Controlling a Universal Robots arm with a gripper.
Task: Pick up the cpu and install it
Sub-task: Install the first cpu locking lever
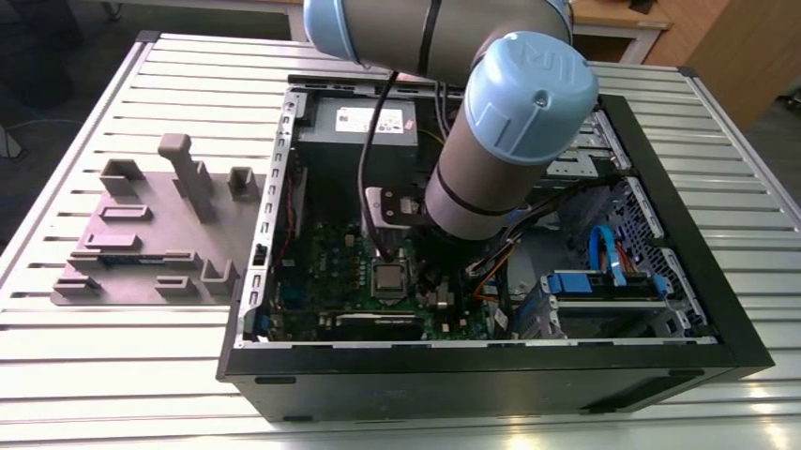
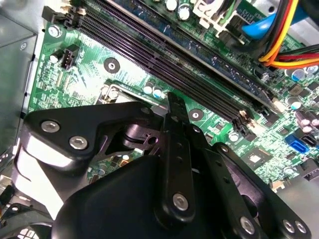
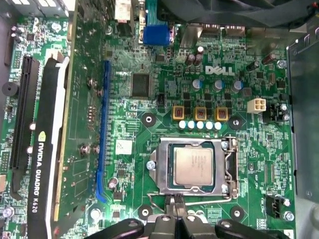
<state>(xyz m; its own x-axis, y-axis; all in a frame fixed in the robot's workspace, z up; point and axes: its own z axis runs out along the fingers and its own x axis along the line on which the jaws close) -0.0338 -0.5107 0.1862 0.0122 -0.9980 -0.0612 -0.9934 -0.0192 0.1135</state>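
The cpu [image 3: 193,167] lies flat in its socket on the green motherboard [image 3: 149,104], silver-grey top up, with a metal frame and a thin lever around it. In the exterior view the cpu [image 1: 392,278] sits just below my gripper [image 1: 389,251], which hangs inside the open computer case [image 1: 501,375]. My gripper [image 3: 178,200] has its black fingertips pressed together, with nothing between them, at the socket's edge beside the lever. In the second wrist view the black fingers [image 2: 177,124] stand over the board and hide the socket.
A graphics card [image 3: 45,149] stands along one side of the board. Black memory slots [image 2: 164,64] and coloured cables [image 2: 289,45] run close by. The power supply [image 1: 363,122] sits in the case's far left corner. A grey fixture tray [image 1: 150,225] sits on the table at the exterior view's left.
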